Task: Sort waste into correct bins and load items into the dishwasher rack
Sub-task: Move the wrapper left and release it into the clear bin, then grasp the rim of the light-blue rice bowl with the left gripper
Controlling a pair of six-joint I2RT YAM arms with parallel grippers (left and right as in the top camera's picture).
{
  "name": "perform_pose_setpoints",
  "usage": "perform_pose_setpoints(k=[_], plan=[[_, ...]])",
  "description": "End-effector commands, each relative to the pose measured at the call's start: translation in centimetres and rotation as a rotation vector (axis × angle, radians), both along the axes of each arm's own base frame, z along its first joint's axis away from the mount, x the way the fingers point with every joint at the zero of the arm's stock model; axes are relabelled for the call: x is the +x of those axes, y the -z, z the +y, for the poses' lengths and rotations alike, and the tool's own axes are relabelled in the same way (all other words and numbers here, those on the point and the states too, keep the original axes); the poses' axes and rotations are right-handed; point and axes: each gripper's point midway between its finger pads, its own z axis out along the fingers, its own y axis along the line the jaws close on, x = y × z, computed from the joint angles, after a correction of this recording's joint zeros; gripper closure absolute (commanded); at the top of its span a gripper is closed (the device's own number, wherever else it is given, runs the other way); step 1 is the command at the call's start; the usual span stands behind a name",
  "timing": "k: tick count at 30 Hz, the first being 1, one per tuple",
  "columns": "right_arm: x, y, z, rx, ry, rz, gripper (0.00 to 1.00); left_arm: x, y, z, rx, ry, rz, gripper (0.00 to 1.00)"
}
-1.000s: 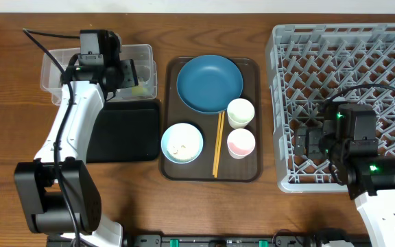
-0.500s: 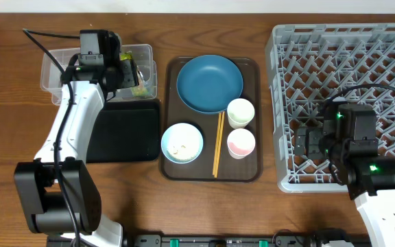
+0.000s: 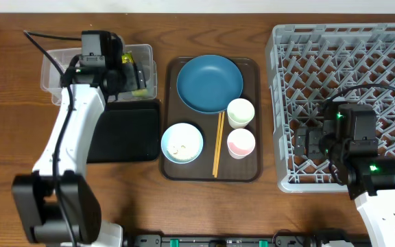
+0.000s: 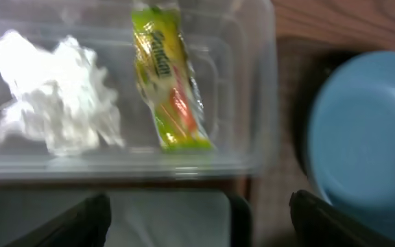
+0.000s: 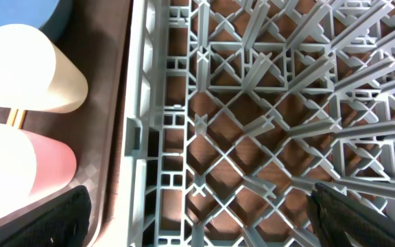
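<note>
In the left wrist view the crumpled white tissue [image 4: 53, 96] and the yellow-green snack wrapper [image 4: 166, 86] lie in the clear tub [image 4: 252, 82]. My left gripper [image 4: 197, 226] is open and empty, just above the tub's near wall and the black tray [image 4: 163, 219]. Overhead it [image 3: 130, 74] sits at the tub's [image 3: 53, 68] right end. The dark blue plate [image 3: 209, 82], the light blue bowl [image 3: 182, 143] with rice grains [image 3: 178, 147], the white cup [image 3: 240, 112], the pinkish cup [image 3: 241, 143] and the chopsticks [image 3: 218, 145] rest on the brown tray. My right gripper [image 5: 201, 223] is open and empty over the rack [image 5: 252, 103].
The brown serving tray [image 3: 252, 68] lies between the bins and the grey rack [image 3: 348, 41]. The black tray [image 3: 125, 134] lies in front of the clear tub. My right gripper [image 3: 307, 144] hovers over the rack's left front part, next to the two cups.
My left wrist has shifted slightly over the clear tub, and more of the wrapper shows in the tub. The right arm has not moved.
</note>
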Motion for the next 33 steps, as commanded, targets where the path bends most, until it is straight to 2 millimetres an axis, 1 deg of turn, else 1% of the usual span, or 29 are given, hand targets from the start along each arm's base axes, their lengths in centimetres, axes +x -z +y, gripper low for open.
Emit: perform_pose_setpoints(k=[1, 5, 6, 8, 12, 15, 20, 22, 26, 29, 33], plan=[[0.3, -1.0, 0.2, 0.01, 0.001, -0.025, 0.01, -2.3, -1.7, -2.8, -0.065, -0.016, 0.023, 0.13], [0.4, -1.0, 0.2, 0.01, 0.001, -0.026, 0.01, -5.3, -0.3, -6.8, -0.07, 0.048, 0.14, 0.12], [0.3, -1.0, 0.2, 0.01, 0.001, -0.025, 0.01, -6.1, 0.1, -8.1, -0.07, 0.07, 0.17, 0.11], [0.3, -1.0, 0.2, 0.01, 0.001, -0.025, 0.01, -7.0, 0.6, -10.0, -0.068, 0.106, 0.2, 0.08], [0.3, -1.0, 0.2, 0.01, 0.001, -0.025, 0.01, -8.6, 1.9, -13.9, -0.05, 0.181, 0.245, 0.08], [0.3, -1.0, 0.2, 0.01, 0.001, -0.024, 0.01, -9.3, 3.3, -15.3, -0.012, 0.177, 0.277, 0.08], [0.3, -1.0, 0.2, 0.01, 0.001, -0.024, 0.01, -10.6, 6.9, -17.8, 0.03, 0.188, 0.362, 0.09], [0.3, -1.0, 0.2, 0.01, 0.001, -0.024, 0.01, -11.1, 8.2, -18.5, 0.047, 0.203, 0.391, 0.09], [0.3, -1.0, 0.2, 0.01, 0.001, -0.024, 0.01, -11.8, 10.8, -19.3, 0.08, 0.227, 0.444, 0.18], [0.3, -1.0, 0.2, 0.01, 0.001, -0.024, 0.01, -12.0, 12.0, -19.7, 0.093, 0.235, 0.464, 0.3], [0.3, -1.0, 0.2, 0.01, 0.001, -0.024, 0.01, -12.3, 13.1, -19.7, 0.108, 0.234, 0.491, 0.34]])
